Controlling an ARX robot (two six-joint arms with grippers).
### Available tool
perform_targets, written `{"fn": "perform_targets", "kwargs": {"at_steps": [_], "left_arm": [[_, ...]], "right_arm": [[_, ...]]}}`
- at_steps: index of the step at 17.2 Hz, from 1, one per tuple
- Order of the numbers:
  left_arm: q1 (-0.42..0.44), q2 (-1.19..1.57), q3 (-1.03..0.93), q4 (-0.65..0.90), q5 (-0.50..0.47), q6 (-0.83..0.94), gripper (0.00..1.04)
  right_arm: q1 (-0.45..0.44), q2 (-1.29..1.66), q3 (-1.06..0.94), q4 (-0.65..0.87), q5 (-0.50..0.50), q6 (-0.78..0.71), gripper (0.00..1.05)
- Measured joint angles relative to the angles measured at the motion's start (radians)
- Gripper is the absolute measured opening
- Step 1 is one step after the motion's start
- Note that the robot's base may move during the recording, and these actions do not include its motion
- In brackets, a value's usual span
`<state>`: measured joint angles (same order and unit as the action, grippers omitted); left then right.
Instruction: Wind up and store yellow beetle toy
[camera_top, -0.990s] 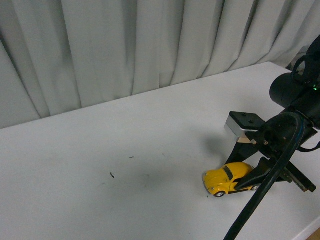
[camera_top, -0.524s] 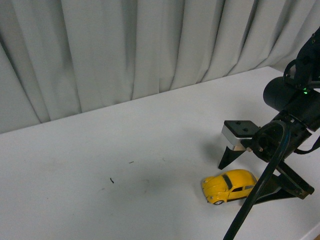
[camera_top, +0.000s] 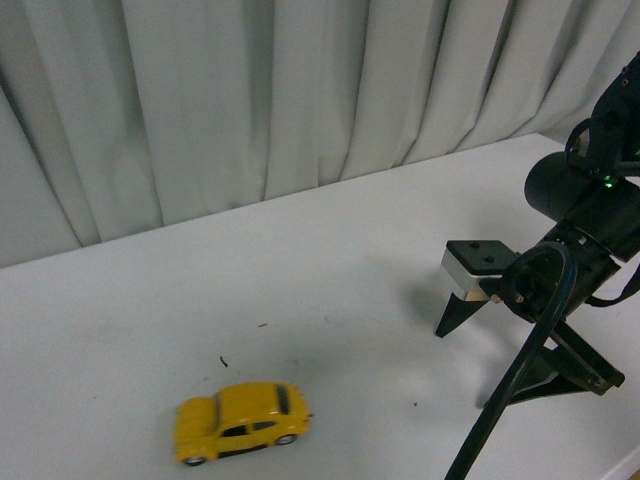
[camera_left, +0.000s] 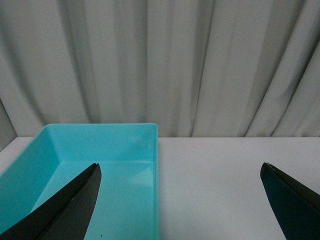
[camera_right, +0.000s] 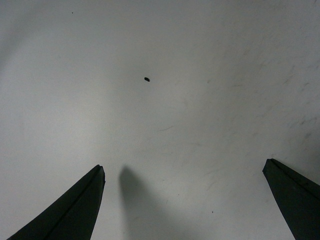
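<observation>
Lengthwise, the yellow beetle toy runs left-right, nose pointing left.

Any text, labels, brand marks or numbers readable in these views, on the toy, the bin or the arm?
None can be read.
The yellow beetle toy shows no lettering.
The teal bin is plain.
The grey block on the right arm carries no readable mark.

Front high, wrists low, table shared
</observation>
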<state>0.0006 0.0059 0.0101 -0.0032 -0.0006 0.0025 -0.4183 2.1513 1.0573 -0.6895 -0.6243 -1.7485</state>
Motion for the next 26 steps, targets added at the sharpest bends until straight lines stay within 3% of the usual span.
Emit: {"fn": "perform_targets", "kwargs": {"at_steps": [11,14,20,21,22,23,25,26], "left_arm": [[0.000,0.000,0.000,0.000,0.000,0.000,0.98],[0.000,0.000,0.000,0.000,0.000,0.000,0.98],[0.000,0.000,0.000,0.000,0.000,0.000,0.98],[0.000,0.000,0.000,0.000,0.000,0.000,0.98],[0.000,0.000,0.000,0.000,0.002,0.000,0.98],[0.000,0.000,0.000,0.000,0.000,0.000,0.98],[0.000,0.000,0.000,0.000,-0.001,0.000,0.98],[0.000,0.000,0.000,0.000,0.000,0.000,0.98]], "right_arm": [[0.013,0.000,0.003,0.008,0.001,0.000,0.98],[0.040,-0.006,0.045,-0.095,0.014,0.001,0.98],[0.072,-0.305,0.230,-0.250,-0.178,0.001,0.98],[0.090,-0.388,0.148,0.021,-0.123,0.107,0.94],[0.126,-0.520,-0.054,0.441,0.107,0.338,0.83],[0.174,-0.653,-0.272,0.758,0.255,0.622,0.72],[0.246,-0.913,-0.544,1.198,0.425,1.154,0.50],[0.275,-1.058,-0.616,1.291,0.475,1.364,0.39]]}}
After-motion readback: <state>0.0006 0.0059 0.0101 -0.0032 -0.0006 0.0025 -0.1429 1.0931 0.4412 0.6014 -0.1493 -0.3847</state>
